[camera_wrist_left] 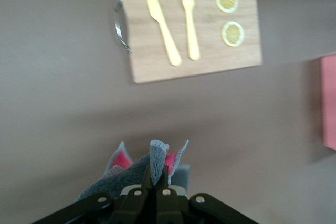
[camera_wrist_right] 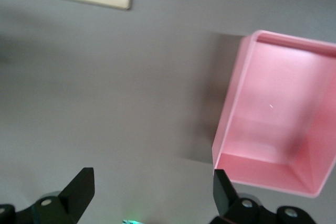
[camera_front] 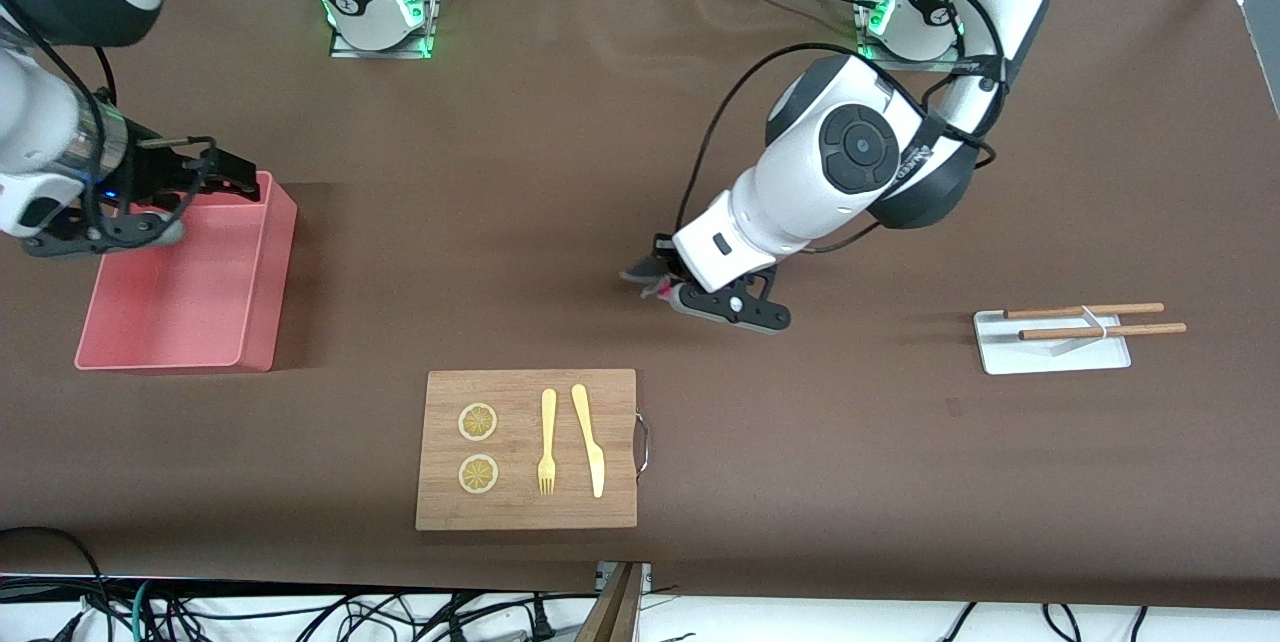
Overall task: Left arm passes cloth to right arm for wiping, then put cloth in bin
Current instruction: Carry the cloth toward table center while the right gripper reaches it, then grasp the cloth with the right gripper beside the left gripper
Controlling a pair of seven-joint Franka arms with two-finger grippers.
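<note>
2 grippers in play. Left gripper (camera_front: 668,290), centre of the front view, pinching a small soft charcoal-grey cloth (camera_wrist_left: 137,167) with red showing in its folds, above bare brown table (camera_front: 560,222). Lower centre, just below: bamboo cutting board (camera_front: 526,502) carrying 2 lemon slices (camera_front: 478,422), 1 yellow fork (camera_front: 547,442), 1 yellow knife (camera_front: 588,440). Right gripper (camera_front: 205,177), fingers (camera_wrist_right: 79,190) spread wide, hanging over the upper edge of a pink rectangular plastic bin (camera_front: 262,307) at mid-left. Mid-right: white rectangular tray (camera_front: 1050,357) with 2 wooden chopsticks (camera_front: 1085,310).
</note>
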